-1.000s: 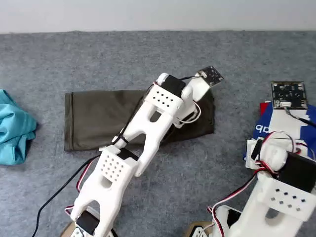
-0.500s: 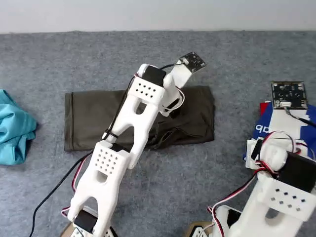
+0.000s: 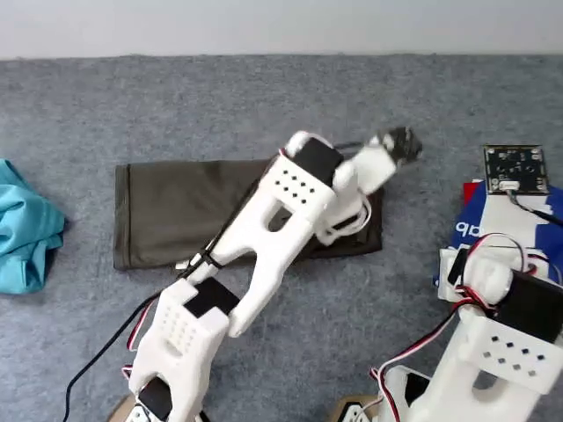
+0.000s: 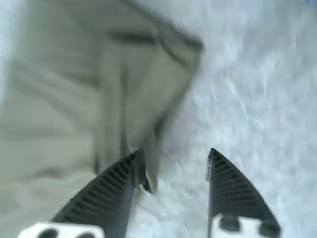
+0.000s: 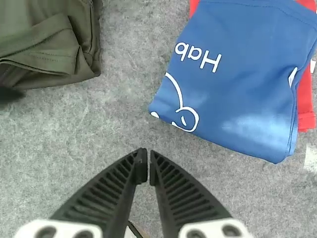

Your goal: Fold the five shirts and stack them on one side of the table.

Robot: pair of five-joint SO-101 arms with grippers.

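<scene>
Olive shirt (image 3: 176, 215) lies in the middle of the grey tabletop (image 3: 264, 105), folded into a long flat rectangle with some thicker folds at its right end. My left arm (image 3: 264, 229) stretches across it from the near edge, the wrist above that right end. My left tool (image 4: 175, 153) is about half open there: one finger (image 4: 119, 183) sits at the shirt's edge and the other over bare grey beside it. It pinches nothing, and the view is too blurred for me to say whether the first finger touches the cloth.

My right tool (image 5: 147, 153) is pressed together with nothing between its fingers. It hangs over bare tabletop, between the olive shirt's corner and the blue shirt (image 5: 242, 89). The blue shirt is folded, with white print on top, and lies on a red shirt (image 5: 307, 89) whose edge shows past it; both are on the right side of the tabletop, apart from the olive one.

A teal shirt (image 3: 26, 229) sits crumpled at the far left edge, well apart from the rest.
</scene>
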